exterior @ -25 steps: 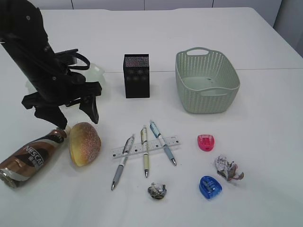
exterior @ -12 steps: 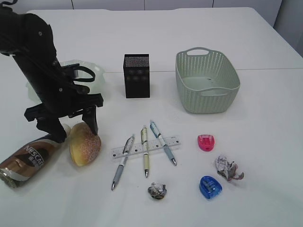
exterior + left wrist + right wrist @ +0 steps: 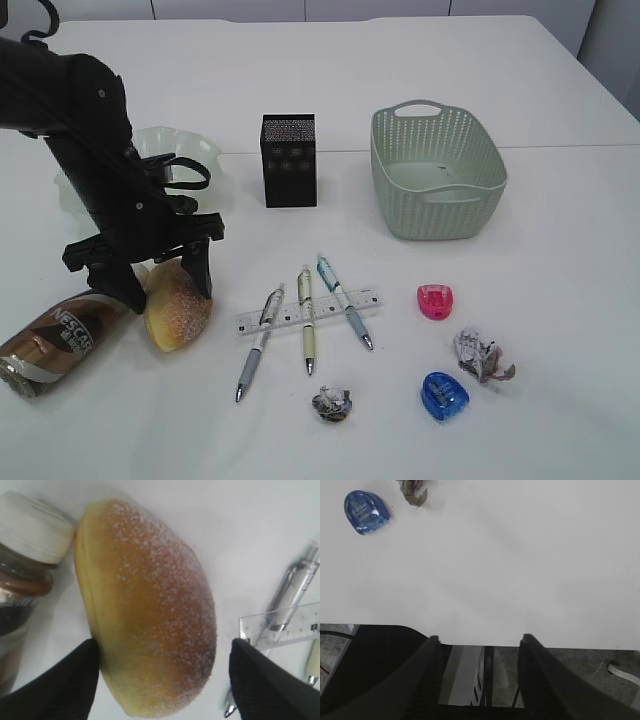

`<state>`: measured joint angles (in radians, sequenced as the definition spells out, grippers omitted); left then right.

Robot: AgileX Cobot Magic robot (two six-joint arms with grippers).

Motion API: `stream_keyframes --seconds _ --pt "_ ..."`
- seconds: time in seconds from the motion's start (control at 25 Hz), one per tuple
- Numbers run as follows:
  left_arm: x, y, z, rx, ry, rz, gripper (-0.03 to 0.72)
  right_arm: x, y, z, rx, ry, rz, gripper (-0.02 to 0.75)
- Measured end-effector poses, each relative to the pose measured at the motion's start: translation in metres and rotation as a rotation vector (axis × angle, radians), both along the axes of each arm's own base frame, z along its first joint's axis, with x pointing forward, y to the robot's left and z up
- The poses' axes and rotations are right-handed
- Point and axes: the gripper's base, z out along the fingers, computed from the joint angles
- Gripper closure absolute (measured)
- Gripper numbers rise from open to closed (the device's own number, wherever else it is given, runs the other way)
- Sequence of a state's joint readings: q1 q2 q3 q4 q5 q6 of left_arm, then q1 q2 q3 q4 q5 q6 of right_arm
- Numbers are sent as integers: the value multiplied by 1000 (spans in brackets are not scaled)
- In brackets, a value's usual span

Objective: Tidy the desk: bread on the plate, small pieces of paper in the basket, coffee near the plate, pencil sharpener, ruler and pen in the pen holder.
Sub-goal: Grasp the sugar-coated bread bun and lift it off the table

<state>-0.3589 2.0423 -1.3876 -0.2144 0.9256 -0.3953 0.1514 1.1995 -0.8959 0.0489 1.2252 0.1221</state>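
The round golden-orange bread bun (image 3: 150, 610) lies on the white tabletop (image 3: 560, 250), directly between the 2 wide-open fingers of the left end effector (image 3: 162, 680) (nothing gripped yet), its long axis crossing the gap.

Desk (image 3: 560, 200): plain white. Bread (image 3: 178, 305): golden-orange, paler rim, fine white dusting. Coffee (image 3: 60, 335): brown and white swirls, cream cap. Plate (image 3: 190, 150): translucent pale green. Pen holder (image 3: 288, 160): black mesh. Basket (image 3: 437, 172): sage green, perforated. Sharpeners: one pink (image 3: 436, 301), one blue (image 3: 444, 395). Ruler (image 3: 310, 311): clear, dark ticks.
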Motion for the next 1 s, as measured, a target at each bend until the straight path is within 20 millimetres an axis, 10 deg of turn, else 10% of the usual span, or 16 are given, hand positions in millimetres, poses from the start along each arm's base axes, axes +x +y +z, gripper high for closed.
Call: stream_keyframes --seconds 0.52,0.84,1.0 --pt "4 -2 -19 5 11 9 120 0 0 0 0 0 10 374" --pt "4 -1 -19 10 9 5 440 0 0 0 -1 -1 19 374" --pt "5 0 -18 21 3 -4 474 0 0 0 -1 -1 20 374"
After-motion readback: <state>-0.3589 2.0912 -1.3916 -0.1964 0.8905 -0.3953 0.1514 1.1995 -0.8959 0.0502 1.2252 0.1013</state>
